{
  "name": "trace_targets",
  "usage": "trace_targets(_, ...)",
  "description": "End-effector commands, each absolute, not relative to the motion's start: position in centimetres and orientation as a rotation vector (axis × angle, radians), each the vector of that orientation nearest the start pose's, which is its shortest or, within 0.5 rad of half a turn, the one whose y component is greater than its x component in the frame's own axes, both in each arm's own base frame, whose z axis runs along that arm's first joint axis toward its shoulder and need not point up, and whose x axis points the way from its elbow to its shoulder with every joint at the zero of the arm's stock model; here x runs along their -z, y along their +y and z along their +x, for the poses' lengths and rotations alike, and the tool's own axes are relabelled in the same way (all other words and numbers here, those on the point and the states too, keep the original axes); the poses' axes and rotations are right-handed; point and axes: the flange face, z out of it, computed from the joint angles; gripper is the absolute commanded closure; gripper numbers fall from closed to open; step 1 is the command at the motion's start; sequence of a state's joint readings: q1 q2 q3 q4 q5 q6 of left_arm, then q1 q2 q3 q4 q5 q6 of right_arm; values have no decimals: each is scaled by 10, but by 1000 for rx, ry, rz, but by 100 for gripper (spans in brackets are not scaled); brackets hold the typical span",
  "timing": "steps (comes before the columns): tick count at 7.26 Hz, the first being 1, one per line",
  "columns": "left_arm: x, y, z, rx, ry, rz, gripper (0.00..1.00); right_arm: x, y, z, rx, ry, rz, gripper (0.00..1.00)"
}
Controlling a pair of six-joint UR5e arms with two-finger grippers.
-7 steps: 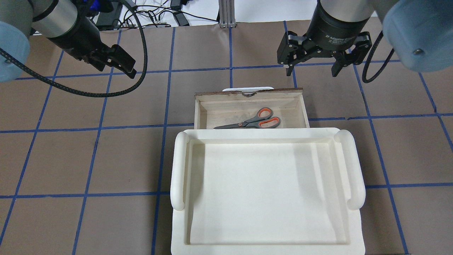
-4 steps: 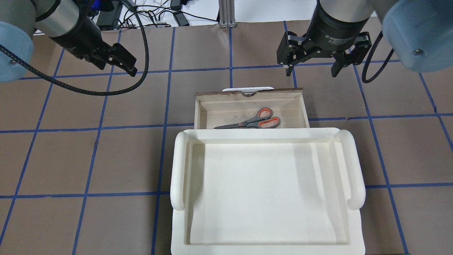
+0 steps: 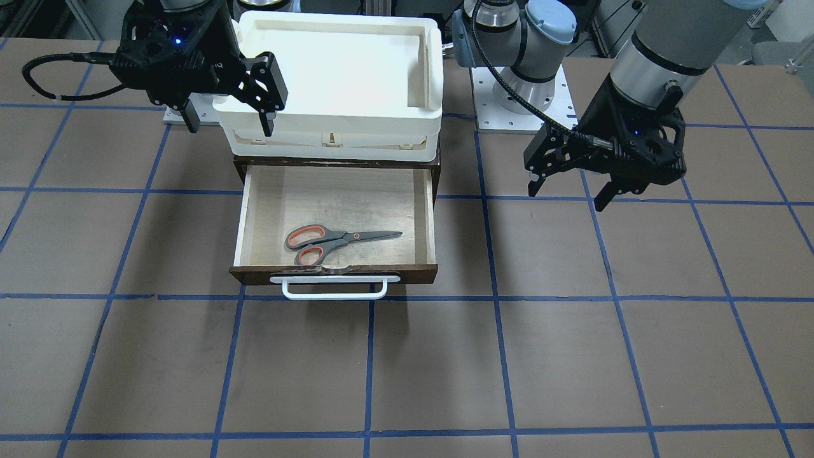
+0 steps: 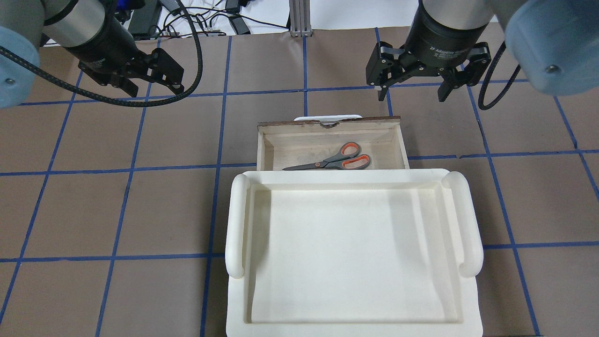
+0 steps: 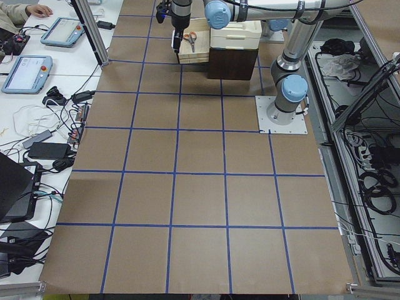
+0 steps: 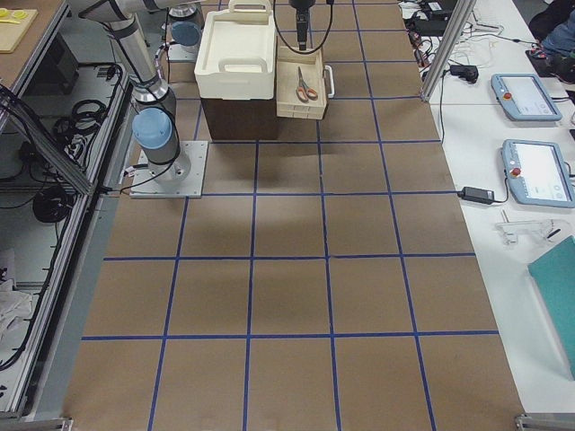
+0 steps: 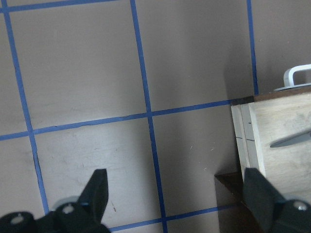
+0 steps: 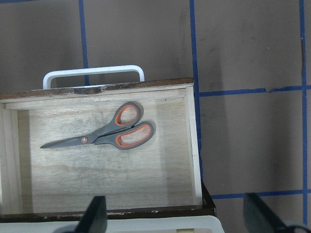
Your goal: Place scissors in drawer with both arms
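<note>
Left hand (image 4: 156,90) rotated, fingers apart | right hand (image 4: 412,96) unmoved | scissors (image 4: 333,160) unmoved

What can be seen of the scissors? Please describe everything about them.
The scissors are a small pair with grey handles, orange inside both loops, and dark grey blades, closed together. A small pivot screw shows where the blades cross. They lie flat on the pale wood floor of the open drawer, close to its front wall, with the loops toward the robot's right. Only the drawer floor touches them.
</note>
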State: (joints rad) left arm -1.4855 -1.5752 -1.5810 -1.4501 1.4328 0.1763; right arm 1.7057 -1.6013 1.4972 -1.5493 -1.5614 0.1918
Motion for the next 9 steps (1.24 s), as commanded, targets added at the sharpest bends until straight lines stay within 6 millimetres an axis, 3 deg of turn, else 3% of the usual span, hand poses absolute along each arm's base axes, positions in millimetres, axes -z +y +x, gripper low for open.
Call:
trace_targets(1,-499,-505,-101,156,3247,43,0,-537,-462,198,125,3114,88,0)
trace_targets(7,-505,-499,-96,162,3229,20,0,-537,-462,198,125,3114,88,0)
trace_targets(9,-511,-491,-104,160,3177,-23,0,-537,-462,199,125,3114,85,0)
